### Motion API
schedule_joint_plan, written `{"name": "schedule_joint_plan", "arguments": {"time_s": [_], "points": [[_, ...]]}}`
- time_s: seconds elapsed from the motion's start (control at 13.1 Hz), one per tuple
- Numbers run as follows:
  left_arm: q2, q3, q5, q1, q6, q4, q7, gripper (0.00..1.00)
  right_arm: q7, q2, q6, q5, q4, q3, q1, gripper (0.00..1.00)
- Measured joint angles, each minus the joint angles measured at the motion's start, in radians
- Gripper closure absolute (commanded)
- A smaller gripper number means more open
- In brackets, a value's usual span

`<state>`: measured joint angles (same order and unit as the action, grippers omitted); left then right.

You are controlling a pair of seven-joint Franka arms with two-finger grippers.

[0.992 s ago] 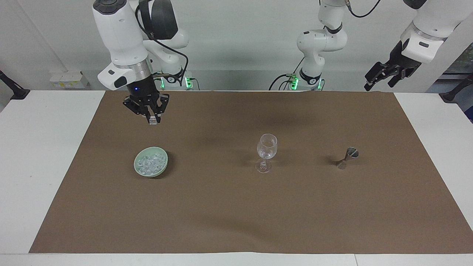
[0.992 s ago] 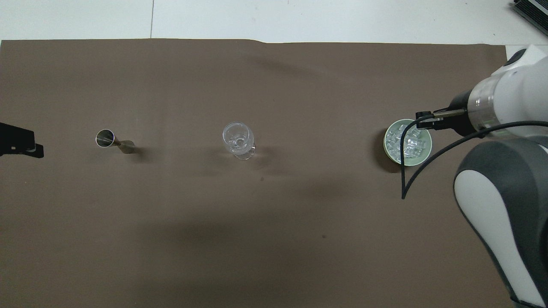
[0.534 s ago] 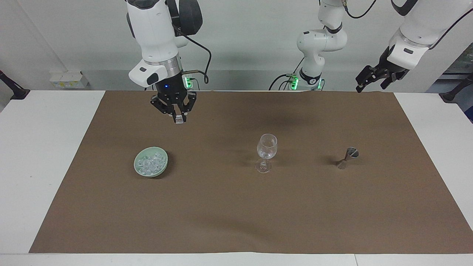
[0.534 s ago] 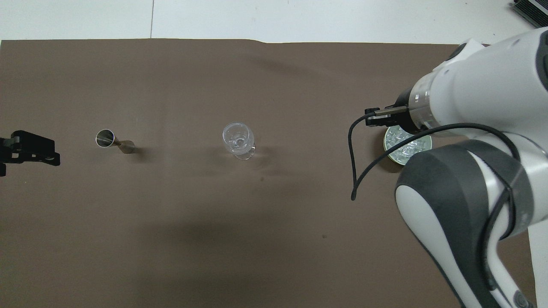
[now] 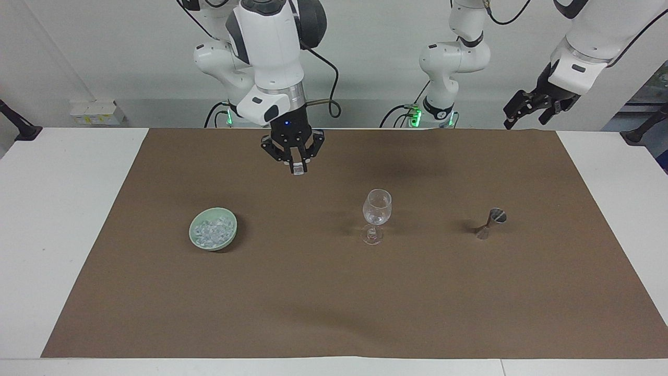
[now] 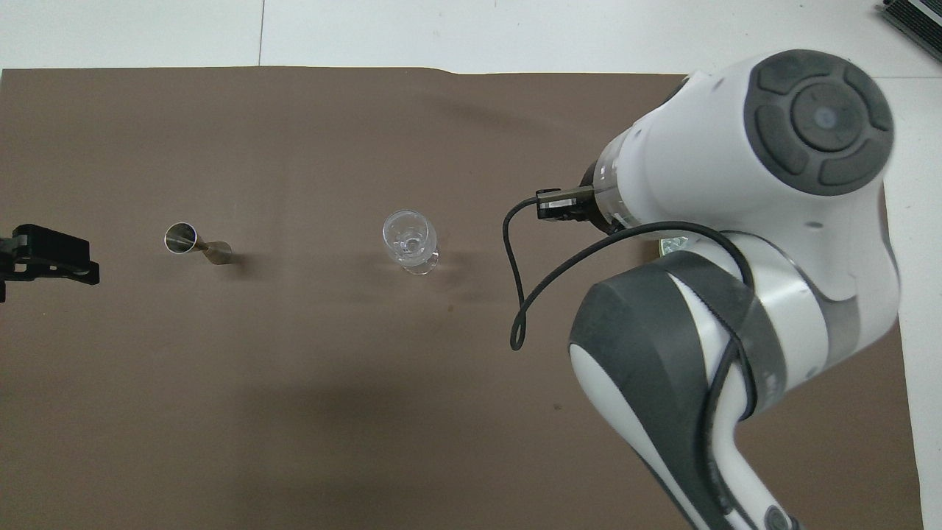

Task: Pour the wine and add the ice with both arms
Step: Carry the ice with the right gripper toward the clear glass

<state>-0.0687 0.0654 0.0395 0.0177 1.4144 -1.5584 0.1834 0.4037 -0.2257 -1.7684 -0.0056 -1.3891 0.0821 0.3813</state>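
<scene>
Translucent ice is the matter in hand: I have one small clear ice cube (image 5: 298, 169) pinched between the fingertips of the black right gripper (image 5: 296, 166), raised over the brown paper mat (image 5: 334, 292) between the pale green bowl of ice cubes (image 5: 212, 232) and the clear stemmed wine glass (image 5: 376, 214). Black left gripper (image 5: 528, 110) waits with its fingers spread wide, high over the left arm's end of the table, above the small steel hourglass-shaped jigger (image 5: 491, 223). Risks as I judge them: the slick cube could slip from so narrow a pinch; a release off-centre would bounce off the rim; a low approach could topple the tall glass. In the overhead view my right arm hides its own fingers and nearly all of the bowl; whether the glass holds anything I cannot make out
</scene>
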Motion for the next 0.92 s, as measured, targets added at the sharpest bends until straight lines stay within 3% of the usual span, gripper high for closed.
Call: {"name": "schedule_joint_plan", "arguments": {"time_s": [0.92], "points": [[-0.006,-0.003,-0.004,0.001,-0.001,0.001,-0.031,0.00,0.137,-0.152,0.033,0.000,0.167,0.001,0.125,1.00]]}}
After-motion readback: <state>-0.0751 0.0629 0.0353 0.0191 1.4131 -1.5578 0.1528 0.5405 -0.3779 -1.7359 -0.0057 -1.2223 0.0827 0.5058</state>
